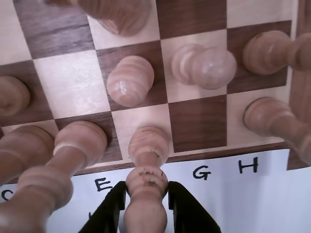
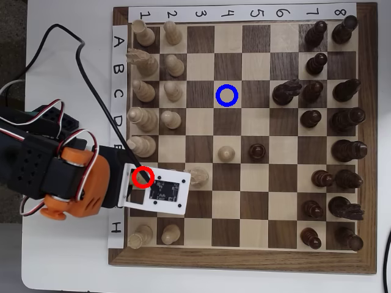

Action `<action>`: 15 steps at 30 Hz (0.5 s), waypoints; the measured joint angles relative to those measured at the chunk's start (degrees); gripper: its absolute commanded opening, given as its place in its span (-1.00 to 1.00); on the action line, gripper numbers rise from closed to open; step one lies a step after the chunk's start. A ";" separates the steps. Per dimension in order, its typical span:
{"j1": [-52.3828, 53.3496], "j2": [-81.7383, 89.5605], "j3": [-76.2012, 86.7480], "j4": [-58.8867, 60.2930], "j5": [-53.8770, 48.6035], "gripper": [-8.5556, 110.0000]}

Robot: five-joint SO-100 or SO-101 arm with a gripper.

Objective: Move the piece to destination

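Piece (image 1: 147, 179) between the jaws at the board (image 2: 244, 259) edge, destination (image 2: 226, 96) well apart.

My wrist camera sits low and very close, looking past my gripper (image 1: 147, 206) across the chessboard (image 1: 194, 121) near files E, G, H; pieces blur large. The overhead camera hangs well above, facing straight down, taking in the whole board (image 2: 241, 137) and my arm (image 2: 58, 177). Both views share the board's left edge.
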 measured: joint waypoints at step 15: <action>1.41 0.00 -9.84 6.94 -2.02 -0.86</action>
